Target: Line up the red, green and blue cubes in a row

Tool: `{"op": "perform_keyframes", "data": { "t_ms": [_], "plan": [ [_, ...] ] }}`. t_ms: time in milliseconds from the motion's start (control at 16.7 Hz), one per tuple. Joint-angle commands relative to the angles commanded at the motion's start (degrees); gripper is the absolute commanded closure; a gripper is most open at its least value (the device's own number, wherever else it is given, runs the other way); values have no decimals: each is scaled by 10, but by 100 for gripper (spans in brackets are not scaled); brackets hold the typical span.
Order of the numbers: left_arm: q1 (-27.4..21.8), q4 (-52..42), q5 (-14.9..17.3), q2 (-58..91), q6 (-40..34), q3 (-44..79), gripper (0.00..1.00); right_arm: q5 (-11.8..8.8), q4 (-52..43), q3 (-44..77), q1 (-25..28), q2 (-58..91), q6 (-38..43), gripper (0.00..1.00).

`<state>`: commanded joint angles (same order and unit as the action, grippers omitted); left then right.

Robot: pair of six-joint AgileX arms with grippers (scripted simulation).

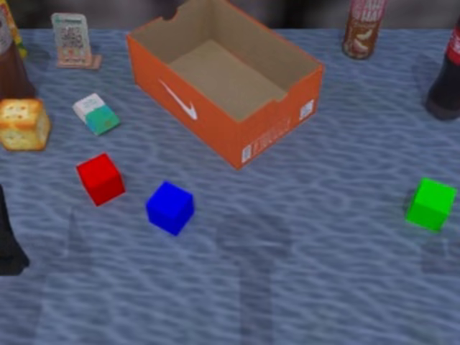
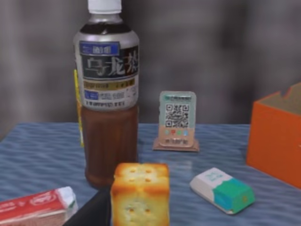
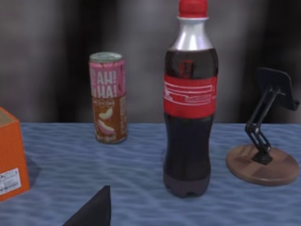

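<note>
Three cubes lie apart on the blue cloth in the top view. The red cube [image 1: 100, 179] is at the left, and the blue cube [image 1: 170, 207] sits close to its right, slightly nearer the front. The green cube [image 1: 431, 203] rests far off by the right edge. My left arm [image 1: 8, 248] is parked at the left edge, in front of the red cube and touching nothing. Only a dark tip of my left gripper [image 2: 91, 212] shows in the left wrist view. Likewise a dark tip of my right gripper [image 3: 94, 209] shows in the right wrist view, holding nothing visible. No cube appears in either wrist view.
A big orange shoebox [image 1: 277, 129] stands open at the back middle. At the left are a white-and-teal flat box [image 1: 95, 113], a piece of toast [image 1: 24, 124], a tea bottle [image 2: 108, 94] and a QR card [image 1: 72, 39]. A can [image 1: 363, 27], cola bottle [image 1: 445, 72] and phone stand [image 3: 263, 155] are at the back right.
</note>
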<state>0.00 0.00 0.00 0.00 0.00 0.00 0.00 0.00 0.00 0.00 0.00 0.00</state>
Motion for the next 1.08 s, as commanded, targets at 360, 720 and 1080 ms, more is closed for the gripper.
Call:
{"op": "perform_keyframes", "data": {
  "t_ms": [360, 720, 1080],
  "plan": [
    [-9, -41, 1, 59, 27, 58, 0, 0, 0, 0, 0, 0, 0, 0],
    [-36, -193, 1, 330, 128, 287, 0, 0, 0, 0, 0, 0, 0, 0],
    [-70, -393, 0, 717, 256, 564, 0, 0, 0, 0, 0, 0, 0, 0]
  ]
}}
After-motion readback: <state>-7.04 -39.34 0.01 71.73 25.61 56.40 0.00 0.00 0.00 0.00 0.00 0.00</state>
